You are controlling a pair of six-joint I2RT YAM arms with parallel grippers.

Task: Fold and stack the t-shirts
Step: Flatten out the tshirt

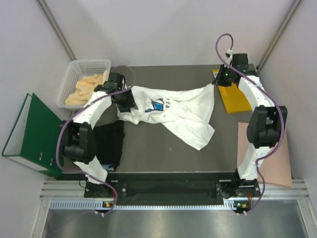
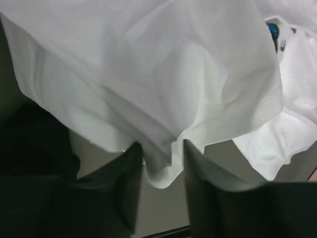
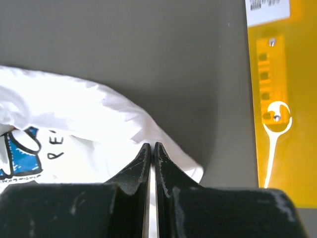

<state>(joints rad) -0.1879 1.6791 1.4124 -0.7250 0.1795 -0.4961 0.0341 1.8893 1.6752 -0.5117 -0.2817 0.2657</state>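
Overhead, the large white cloth t-shirt [image 1: 171, 111] with its small blue chest print lies rumpled across the far half of the dark grey table [image 1: 163, 153]. Its left end is bunched at the left gripper [image 1: 125, 101], and one corner is drawn out to the right gripper [image 1: 217, 83]. I judge the arms are spreading it flat so it can be folded. The plain black cloth t-shirt [image 1: 110, 141] sits at the near left edge, partly under the left arm, close to the white one's left end; whether they touch I cannot tell. A flat orange-yellow envelope [image 1: 234, 99] lies just beside the right gripper, and a pink paper sheet [image 1: 277, 158] lies at the right side.

From the left wrist, the jaws stand partly apart. A fold of white cloth droops loosely between the fingers [image 2: 203, 198] rather than being pinched, so this end looks free.

From the right wrist, the jaws are pressed together on the shirt's edge, with a thin white sliver between them. That pinch holds the corner out; the envelope lies to the right, clear of the cloth.
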